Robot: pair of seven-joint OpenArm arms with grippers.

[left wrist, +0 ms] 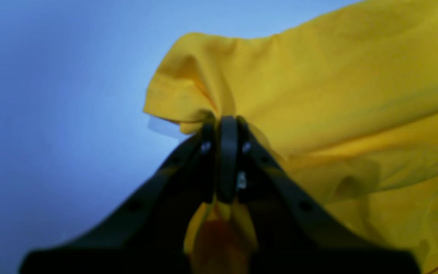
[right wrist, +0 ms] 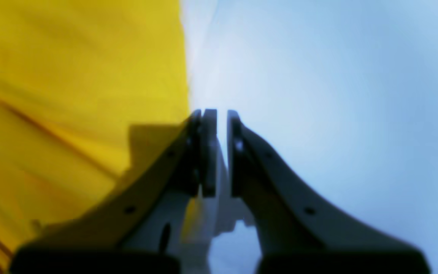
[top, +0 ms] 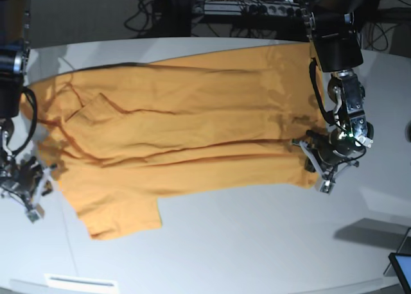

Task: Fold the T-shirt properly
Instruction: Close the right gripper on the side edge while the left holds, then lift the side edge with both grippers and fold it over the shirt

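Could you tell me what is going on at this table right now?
A two-armed robot is folding an orange-yellow T-shirt spread mostly flat on the table. The left tool is pinched shut on a bunched edge of the cloth. The right tool sits at the opposite edge, nearly closed, apparently gripping nothing.

Left gripper [left wrist: 226, 125] low at right side of base view, jaws pinched together on a bunched fold of the T-shirt [left wrist: 318, 95], cloth also showing between the finger bases. Its arm drops from the far right, wrist bent down and inward. Right gripper [right wrist: 219, 121] low at left side of base view, near the shirt's edge, jaws almost together with a thin slit between them; whether any cloth is caught in them can't be told. Right arm descends from far left.
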